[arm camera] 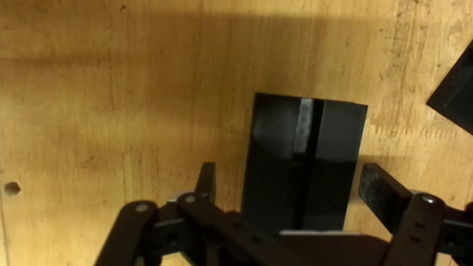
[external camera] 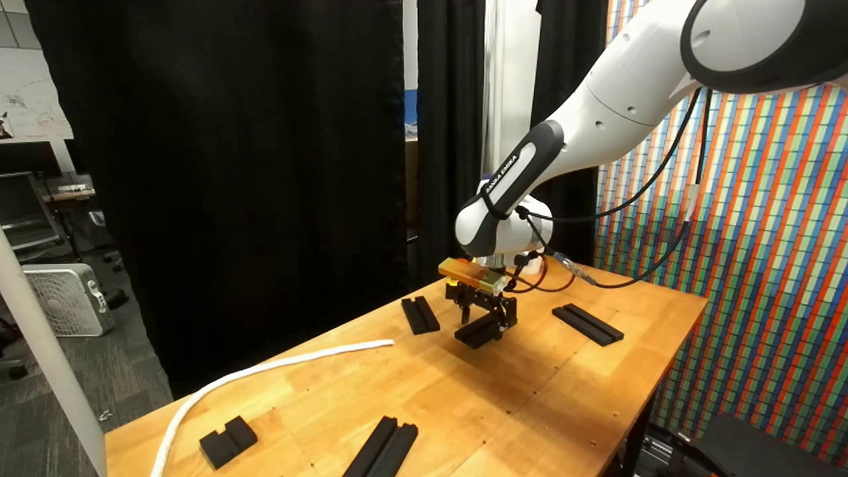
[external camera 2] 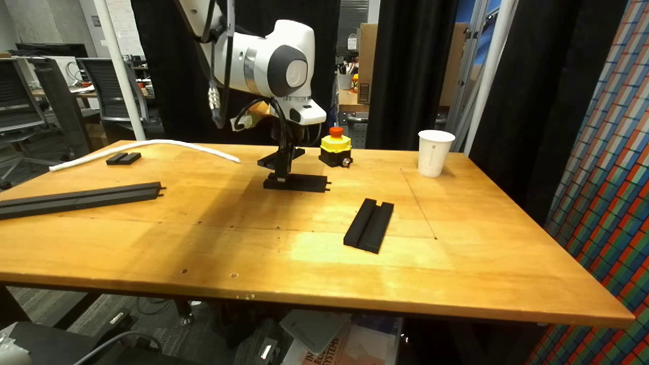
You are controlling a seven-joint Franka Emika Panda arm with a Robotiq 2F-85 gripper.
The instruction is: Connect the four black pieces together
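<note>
A: What are we working on?

B: A matte-black rectangular bar [arm camera: 281, 162] with a lengthwise groove, flat on the honey-coloured wooden table [external camera 2: 203, 258]. Two thin black prongs [external camera 2: 328, 182] stick out at one end. It touches no other bar.

A: How do we take it well?

B: We read this as the pick-up. We'd nudge sideways until the bar sits midway, square up to its long sides, then close gently so it isn't shoved askew. A hold clear of the prongs should leave them free for mating.

A: And the jaws?

B: Wide apart. The black two-fingered gripper [arm camera: 289, 175] straddles it; bare wood shows between the bar and both fingers [arm camera: 380, 195], the broader gap on the wrist view's left. Nothing gripped, no contact that we can see.

A: Further out?

B: A second grooved black bar [external camera: 420, 315] lies near, angled; a third grooved black bar [external camera 2: 369, 225] lies well apart. A longer black strip [external camera 2: 81, 201] runs out of view; one piece or two, we can't settle. Beyond: a red button on a yellow base [external camera 2: 335, 145], a white cup [external camera 2: 435, 154].
</note>
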